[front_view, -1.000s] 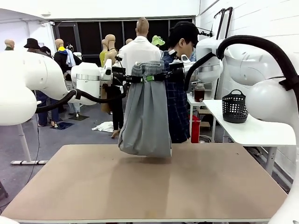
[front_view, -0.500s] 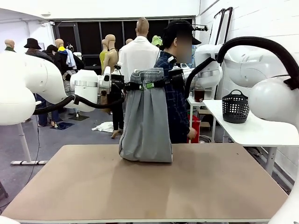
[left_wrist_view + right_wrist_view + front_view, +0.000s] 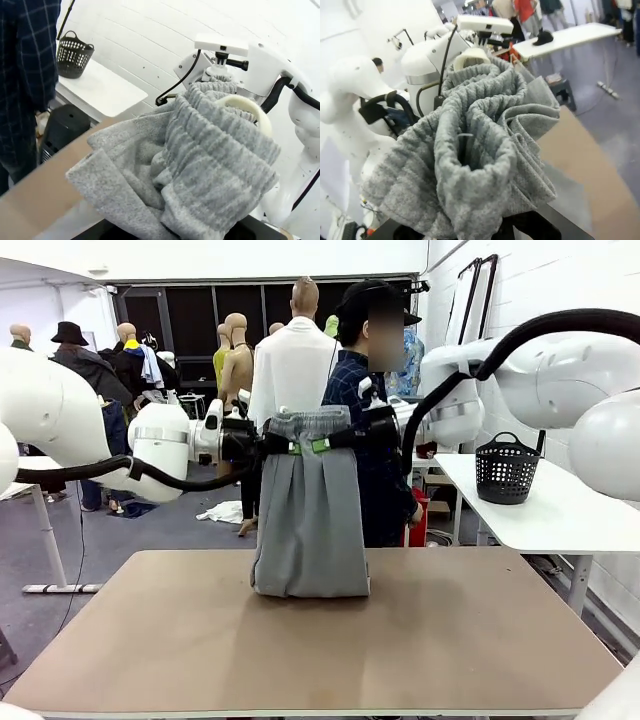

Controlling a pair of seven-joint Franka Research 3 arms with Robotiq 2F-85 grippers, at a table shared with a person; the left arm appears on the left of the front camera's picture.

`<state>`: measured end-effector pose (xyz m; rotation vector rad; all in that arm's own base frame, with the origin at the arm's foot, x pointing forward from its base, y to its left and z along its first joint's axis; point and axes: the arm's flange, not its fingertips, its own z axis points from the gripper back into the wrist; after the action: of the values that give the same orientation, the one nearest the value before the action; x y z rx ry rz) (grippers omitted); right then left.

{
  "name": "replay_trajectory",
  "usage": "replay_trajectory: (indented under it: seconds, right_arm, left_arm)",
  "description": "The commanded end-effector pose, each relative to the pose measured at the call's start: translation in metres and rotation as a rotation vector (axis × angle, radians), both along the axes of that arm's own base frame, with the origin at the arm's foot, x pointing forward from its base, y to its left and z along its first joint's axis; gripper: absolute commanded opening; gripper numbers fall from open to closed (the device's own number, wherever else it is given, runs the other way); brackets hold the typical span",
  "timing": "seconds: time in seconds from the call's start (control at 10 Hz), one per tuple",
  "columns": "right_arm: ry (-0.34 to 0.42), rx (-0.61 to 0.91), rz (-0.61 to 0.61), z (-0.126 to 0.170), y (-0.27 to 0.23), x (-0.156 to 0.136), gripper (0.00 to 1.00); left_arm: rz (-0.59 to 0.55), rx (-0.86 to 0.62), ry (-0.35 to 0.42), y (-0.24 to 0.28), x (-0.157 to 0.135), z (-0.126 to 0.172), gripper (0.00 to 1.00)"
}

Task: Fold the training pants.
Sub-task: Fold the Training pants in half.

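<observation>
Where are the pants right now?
In the front view the pants hang at table centre, waistband pinched between the left tool and right tool, hem resting on the table, person behind.

The training pants (image 3: 308, 510) are soft and light grey. They hang straight down above the far middle of the table, held up high at the top. The top band (image 3: 311, 424) is stretchy and all bunched up in little wrinkles. The legs hang together as one long flat shape (with folds running down the cloth). The bottom end touches the table and bends a little there. Up close, the band (image 3: 220, 135) looks thick and ribbed.
</observation>
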<state>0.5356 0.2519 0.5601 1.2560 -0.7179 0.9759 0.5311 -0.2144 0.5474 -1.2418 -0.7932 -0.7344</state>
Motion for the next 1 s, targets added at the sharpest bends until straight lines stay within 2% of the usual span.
replay_trajectory:
  seconds: [0.0, 0.2, 0.3, 0.4, 0.9]
  right_arm:
    - [0.111, 0.014, -0.021, -0.026, -0.01, -0.032, 0.0]
    - [0.14, 0.014, -0.042, -0.041, -0.013, -0.039, 0.0]
    - [0.082, -0.002, -0.027, -0.037, -0.01, -0.03, 0.0]
    - [0.121, 0.001, -0.025, -0.043, -0.01, -0.032, 0.0]
    - [0.121, -0.002, -0.025, -0.045, -0.01, -0.033, 0.0]
  left_arm:
    - [0.01, -0.08, 0.083, 0.012, -0.032, -0.012, 0.0]
    - [0.031, -0.09, 0.103, 0.02, -0.044, -0.026, 0.0]
    - [0.02, -0.059, 0.053, 0.022, -0.037, -0.022, 0.0]
    - [0.011, -0.036, 0.106, 0.012, -0.04, -0.037, 0.0]
    - [0.008, -0.031, 0.11, 0.011, -0.043, -0.042, 0.0]
